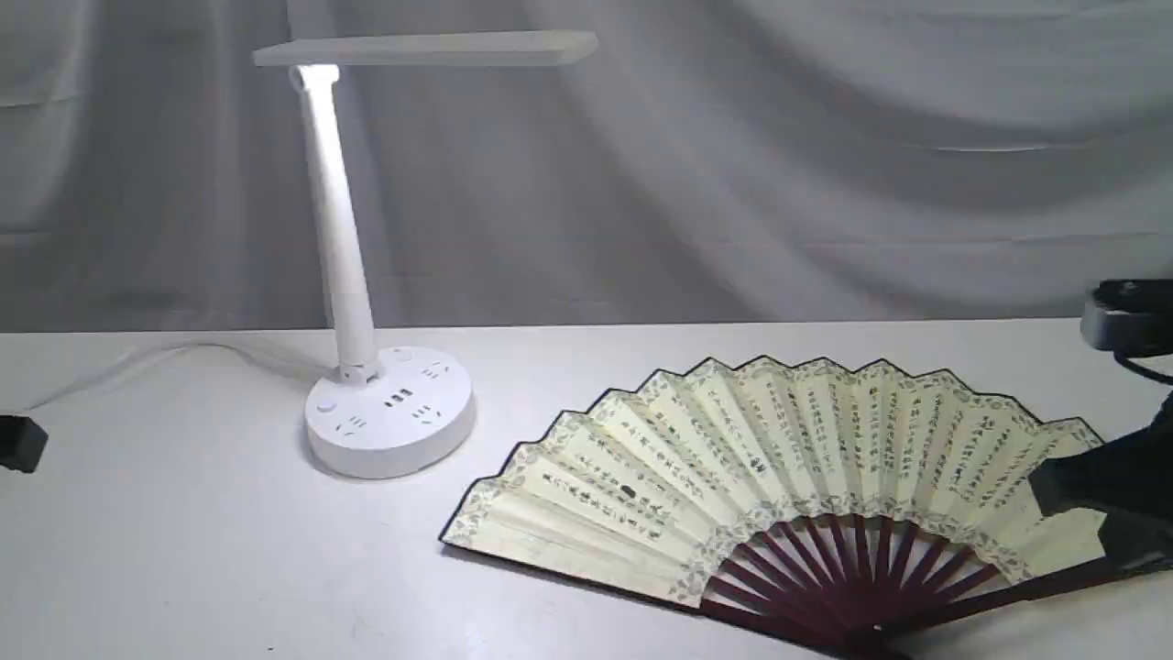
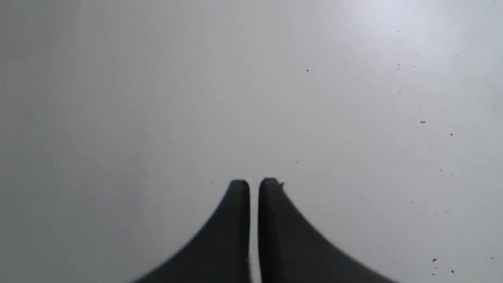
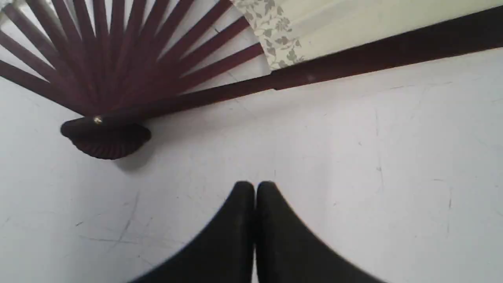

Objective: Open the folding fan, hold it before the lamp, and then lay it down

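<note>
The folding fan (image 1: 779,458) lies spread open and flat on the white table, its cream leaf with black calligraphy facing up and its maroon ribs (image 3: 118,59) meeting at the pivot (image 3: 104,133). The white lamp (image 1: 344,275) stands at the back left with its head lit. My right gripper (image 3: 255,184) is shut and empty over bare table, just off the fan's outer guard stick; in the exterior view my right gripper (image 1: 1054,490) overlaps the fan's right end. My left gripper (image 2: 254,181) is shut and empty over bare table, and shows at the far left edge (image 1: 18,443).
The lamp's white cord (image 1: 137,357) runs along the table (image 1: 183,550) toward the left. A grey draped cloth (image 1: 733,183) hangs behind the table. A dark piece of the right arm (image 1: 1127,316) shows at the right edge.
</note>
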Motion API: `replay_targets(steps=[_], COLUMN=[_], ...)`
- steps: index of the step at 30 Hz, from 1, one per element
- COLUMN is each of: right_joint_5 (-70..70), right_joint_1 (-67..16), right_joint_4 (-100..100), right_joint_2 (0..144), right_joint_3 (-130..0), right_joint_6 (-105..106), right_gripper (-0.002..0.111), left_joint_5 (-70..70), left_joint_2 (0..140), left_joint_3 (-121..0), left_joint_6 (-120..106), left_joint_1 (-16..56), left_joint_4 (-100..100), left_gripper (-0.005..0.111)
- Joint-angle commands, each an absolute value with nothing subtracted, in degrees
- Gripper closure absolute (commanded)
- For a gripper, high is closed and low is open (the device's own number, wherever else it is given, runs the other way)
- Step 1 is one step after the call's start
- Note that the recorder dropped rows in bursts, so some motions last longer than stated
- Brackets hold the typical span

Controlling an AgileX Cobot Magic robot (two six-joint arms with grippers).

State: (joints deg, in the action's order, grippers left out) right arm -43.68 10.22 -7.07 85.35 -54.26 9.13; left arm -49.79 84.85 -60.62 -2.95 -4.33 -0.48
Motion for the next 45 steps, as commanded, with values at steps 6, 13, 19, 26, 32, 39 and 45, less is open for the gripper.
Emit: replay_targets(steps=[6, 13, 19, 26, 32, 39, 45], right_joint_5=[-47.8, -49.6, -50.6, -51.0, -51.7, -53.6, -60.1], right_joint_1=[10.0, 10.0, 10.0, 10.0, 10.0, 10.0, 10.0], right_joint_4=[-8.0, -8.7, -7.2, -3.8, -2.9, -2.0, 0.0], right_joint_2=[74.8, 67.7, 59.2, 46.6, 35.8, 24.4, 16.2], right_joint_3=[-54.1, -54.1, -54.1, -54.1, -54.1, -54.1, -54.1], right_joint_6=[8.5, 8.3, 9.3, 9.2, 9.2, 9.3, 9.3], right_gripper=[0.108, 0.108, 0.108, 0.108, 0.108, 0.108, 0.108], left_joint_5=[-50.6, -51.0, -52.3, -52.9, -54.1, -59.8, -60.7], left_joint_2=[73.7, 64.4, 55.7, 41.2, 28.6, 15.4, 5.6], left_joint_3=[-60.8, -60.2, -60.2, -60.2, -60.2, -60.2, -60.2], left_joint_6=[-3.5, -3.6, -3.3, -3.3, -3.3, -3.1, -3.0], left_joint_1=[-4.4, 0.6, 2.9, 2.9, 2.9, 2.9, 2.9], left_joint_4=[-1.1, 0.9, -0.9, -0.9, -0.9, 1.8, 3.7], left_gripper=[0.107, 0.107, 0.107, 0.107, 0.107, 0.107, 0.107])
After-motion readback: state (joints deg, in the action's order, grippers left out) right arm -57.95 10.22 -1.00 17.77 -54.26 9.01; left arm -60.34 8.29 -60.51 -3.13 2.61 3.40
